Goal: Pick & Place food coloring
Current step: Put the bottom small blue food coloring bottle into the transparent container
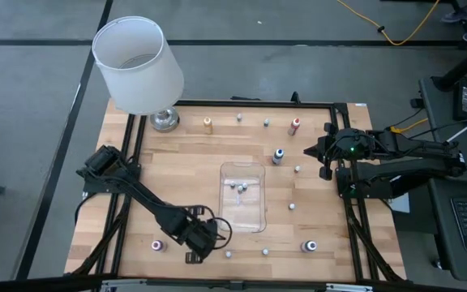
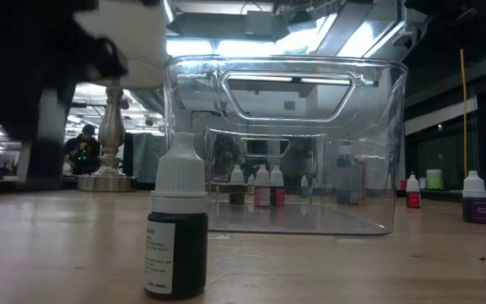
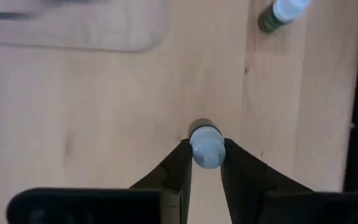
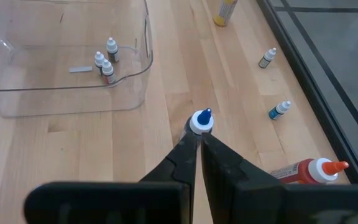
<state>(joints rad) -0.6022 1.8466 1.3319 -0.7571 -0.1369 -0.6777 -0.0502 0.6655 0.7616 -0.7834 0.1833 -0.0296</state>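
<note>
Left wrist view: my left gripper pinches a bottle by its cap, already lifted off the table.
Right gripper: shut, empty, parked near the surface's edge, clear of my path.

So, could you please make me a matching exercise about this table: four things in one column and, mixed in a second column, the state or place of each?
Column 1
1. left gripper
2. right gripper
3. clear tray
4. lamp

Column 2
A. shut and empty
B. stands at a corner of the table
C. holds three small bottles
D. closed on a pale-capped bottle

Right pairs: 1-D, 2-A, 3-C, 4-B.
</note>
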